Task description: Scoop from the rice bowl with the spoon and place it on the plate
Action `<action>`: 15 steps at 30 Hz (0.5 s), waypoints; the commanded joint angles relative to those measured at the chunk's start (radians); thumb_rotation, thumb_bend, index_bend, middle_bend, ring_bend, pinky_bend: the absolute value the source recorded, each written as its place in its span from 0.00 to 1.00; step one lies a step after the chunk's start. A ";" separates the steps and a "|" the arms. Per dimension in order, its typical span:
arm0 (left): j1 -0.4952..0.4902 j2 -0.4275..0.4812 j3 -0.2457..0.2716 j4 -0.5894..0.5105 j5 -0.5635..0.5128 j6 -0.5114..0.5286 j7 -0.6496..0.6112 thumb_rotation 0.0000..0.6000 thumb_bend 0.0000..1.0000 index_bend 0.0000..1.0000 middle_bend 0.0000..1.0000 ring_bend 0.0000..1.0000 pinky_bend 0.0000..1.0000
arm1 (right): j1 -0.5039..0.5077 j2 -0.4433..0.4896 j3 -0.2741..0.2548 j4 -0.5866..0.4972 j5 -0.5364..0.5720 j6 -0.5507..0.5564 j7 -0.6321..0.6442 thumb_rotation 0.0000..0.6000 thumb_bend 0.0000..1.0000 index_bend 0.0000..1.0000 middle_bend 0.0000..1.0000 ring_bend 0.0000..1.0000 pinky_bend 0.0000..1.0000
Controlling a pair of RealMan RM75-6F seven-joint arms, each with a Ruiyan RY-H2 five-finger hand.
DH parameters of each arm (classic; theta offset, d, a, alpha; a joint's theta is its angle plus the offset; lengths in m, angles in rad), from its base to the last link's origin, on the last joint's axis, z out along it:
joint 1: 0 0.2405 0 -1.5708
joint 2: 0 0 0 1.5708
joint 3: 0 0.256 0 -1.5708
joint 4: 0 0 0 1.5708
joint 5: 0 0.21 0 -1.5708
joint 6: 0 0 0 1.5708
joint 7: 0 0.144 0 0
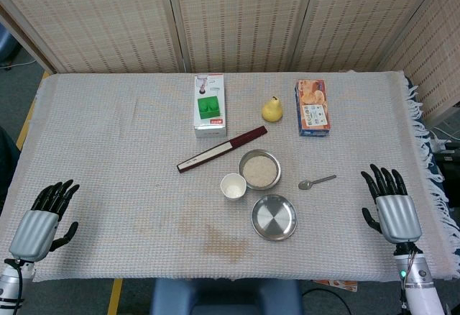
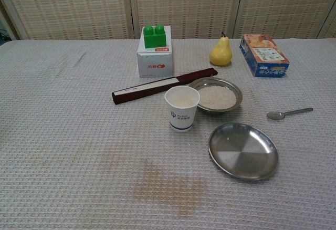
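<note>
We see two matching robot hands in the head view: the left hand point(image 1: 43, 218) and right hand point(image 1: 390, 203) each have a ribbed silver-grey back, glossy black fingers and a pale wrist; a small green light glows at the right wrist.

Across the top of the frame, a folding screen point(image 1: 237, 16) of pale woven panels in light frames is seen. The table point(image 1: 108, 149) is covered by a grey waffle-weave cloth, fringed at the right edge. Grey floor point(image 1: 18, 63) is glimpsed at upper left.
</note>
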 commanded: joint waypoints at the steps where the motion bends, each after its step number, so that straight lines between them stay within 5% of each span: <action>1: -0.002 -0.002 0.000 0.006 -0.004 -0.005 -0.002 1.00 0.41 0.00 0.00 0.00 0.09 | 0.011 -0.014 0.004 0.013 0.004 -0.029 -0.004 1.00 0.25 0.18 0.00 0.00 0.00; 7: -0.006 -0.002 0.002 -0.001 -0.009 -0.018 0.002 1.00 0.42 0.00 0.00 0.00 0.09 | 0.061 -0.052 0.035 0.060 -0.011 -0.078 -0.009 1.00 0.25 0.29 0.00 0.00 0.00; 15: -0.014 0.001 0.004 -0.007 -0.015 -0.038 0.006 1.00 0.42 0.00 0.00 0.00 0.09 | 0.186 -0.175 0.087 0.256 0.008 -0.230 -0.009 1.00 0.26 0.47 0.00 0.00 0.00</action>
